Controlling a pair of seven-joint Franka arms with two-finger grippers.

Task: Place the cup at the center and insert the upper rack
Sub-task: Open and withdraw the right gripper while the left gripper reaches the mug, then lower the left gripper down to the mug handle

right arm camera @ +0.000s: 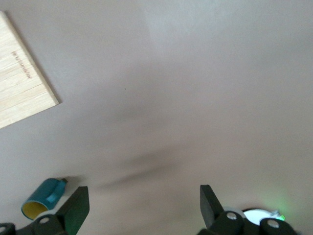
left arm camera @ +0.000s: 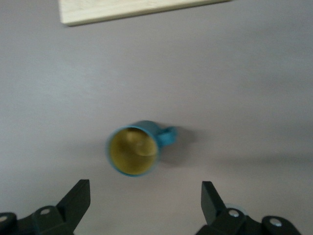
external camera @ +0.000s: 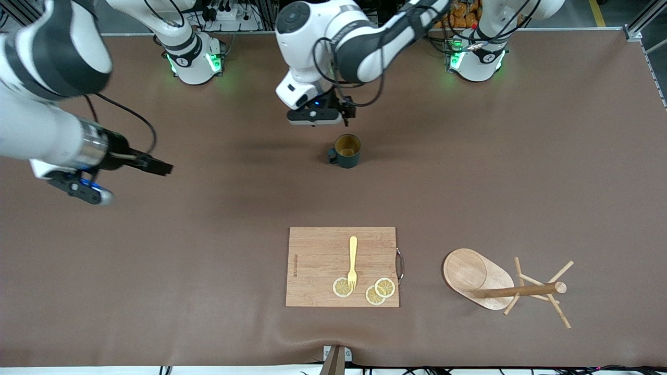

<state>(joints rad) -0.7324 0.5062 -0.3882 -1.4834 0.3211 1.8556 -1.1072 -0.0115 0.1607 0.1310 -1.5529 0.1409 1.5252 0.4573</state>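
The cup [external camera: 346,151], a dark teal mug with a yellowish inside, stands upright on the brown table near its middle. In the left wrist view the cup [left arm camera: 133,151] lies just ahead of the fingertips, apart from them. My left gripper [external camera: 317,121] hangs open over the bare table right beside the cup, with nothing in it [left arm camera: 145,188]. The upper rack [external camera: 500,286], a light wooden mug tree, stands upright toward the left arm's end, nearer the front camera. My right gripper [external camera: 156,166] waits open and empty [right arm camera: 145,193] over the right arm's end, where the cup [right arm camera: 41,200] shows at the frame's edge.
A wooden cutting board [external camera: 312,255] with a metal handle lies nearer the front camera than the cup. It carries a yellow fork [external camera: 353,263] and three lemon slices [external camera: 384,287]. The board's edge [left arm camera: 122,10] and corner [right arm camera: 19,88] show in the wrist views.
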